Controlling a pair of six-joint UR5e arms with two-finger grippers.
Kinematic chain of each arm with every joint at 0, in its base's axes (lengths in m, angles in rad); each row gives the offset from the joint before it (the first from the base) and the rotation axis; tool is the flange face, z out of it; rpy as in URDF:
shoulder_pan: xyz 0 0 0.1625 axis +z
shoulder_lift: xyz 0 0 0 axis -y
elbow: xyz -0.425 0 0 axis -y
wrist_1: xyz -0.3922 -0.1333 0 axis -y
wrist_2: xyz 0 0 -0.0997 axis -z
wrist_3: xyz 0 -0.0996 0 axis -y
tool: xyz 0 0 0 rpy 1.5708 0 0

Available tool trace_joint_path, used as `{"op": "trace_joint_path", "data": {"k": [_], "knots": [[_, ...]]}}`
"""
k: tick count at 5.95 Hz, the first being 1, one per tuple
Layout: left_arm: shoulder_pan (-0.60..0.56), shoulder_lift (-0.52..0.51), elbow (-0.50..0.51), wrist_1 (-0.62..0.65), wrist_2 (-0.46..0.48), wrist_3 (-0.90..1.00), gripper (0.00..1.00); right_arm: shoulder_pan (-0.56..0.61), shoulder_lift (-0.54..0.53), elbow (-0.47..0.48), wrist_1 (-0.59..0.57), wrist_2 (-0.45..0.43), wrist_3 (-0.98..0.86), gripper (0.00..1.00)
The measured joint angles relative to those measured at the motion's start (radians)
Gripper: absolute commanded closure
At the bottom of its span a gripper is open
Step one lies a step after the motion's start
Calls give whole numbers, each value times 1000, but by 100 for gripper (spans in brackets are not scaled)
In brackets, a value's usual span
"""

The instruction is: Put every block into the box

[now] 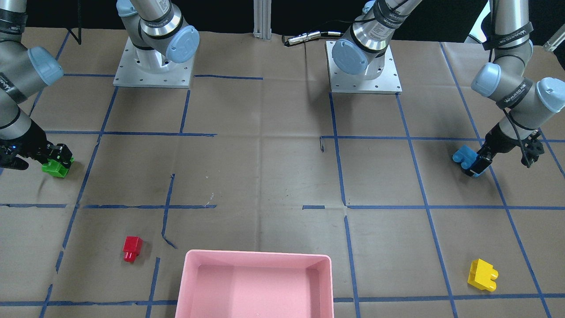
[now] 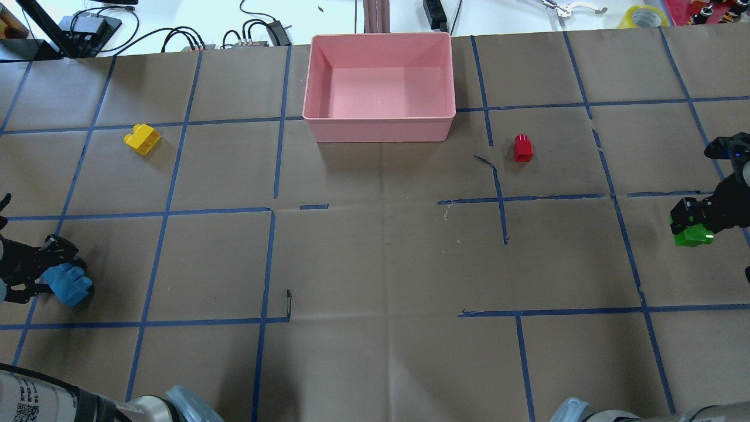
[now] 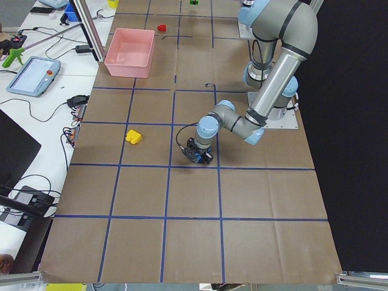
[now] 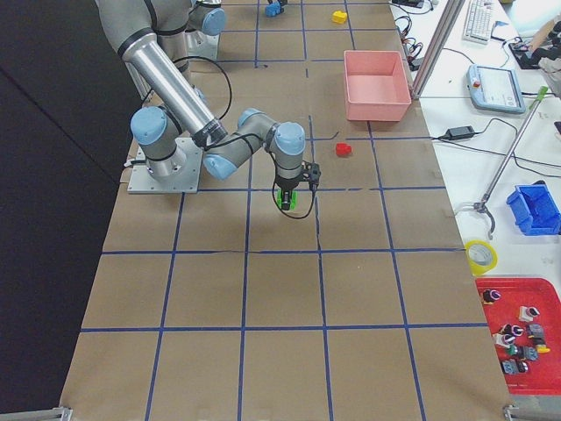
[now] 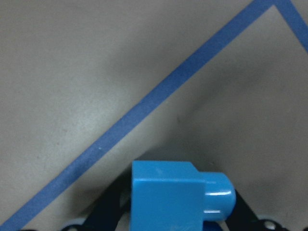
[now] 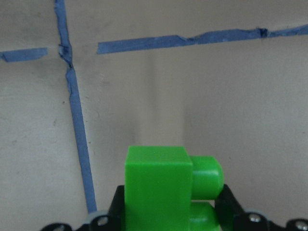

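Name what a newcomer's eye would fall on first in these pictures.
Each gripper has a bright block between its fingers near a table end: the left gripper is closing on the blue block, the right gripper holds the green block. The empty pink box sits at the table's far edge from the robot, with the red block and yellow block loose on either side.

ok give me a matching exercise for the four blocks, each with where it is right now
Things:
1. green block
2. blue block
3. red block
4. yellow block

Places:
a. between the left gripper's closing fingers
b. lying loose, on the robot's left of the box
c. gripped by the right gripper
d. lying loose, on the robot's right of the box

Pairs: 1-c, 2-a, 3-d, 4-b
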Motion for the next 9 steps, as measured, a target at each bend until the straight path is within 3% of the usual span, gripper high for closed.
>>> {"op": "trace_joint_path", "data": {"k": [1, 4, 7, 9], "knots": [[-2, 5, 3, -4, -3, -1, 68, 20, -29, -82, 112, 5, 3, 91], [-59, 46, 107, -65, -73, 1, 71, 239, -24, -312, 231, 101, 62, 90], [-301, 67, 503, -472, -74, 0, 73, 550, 116, -456, 211, 268, 348, 90], [-500, 0, 691, -606, -71, 2, 73, 720, 329, -673, 169, 378, 492, 87]]}}
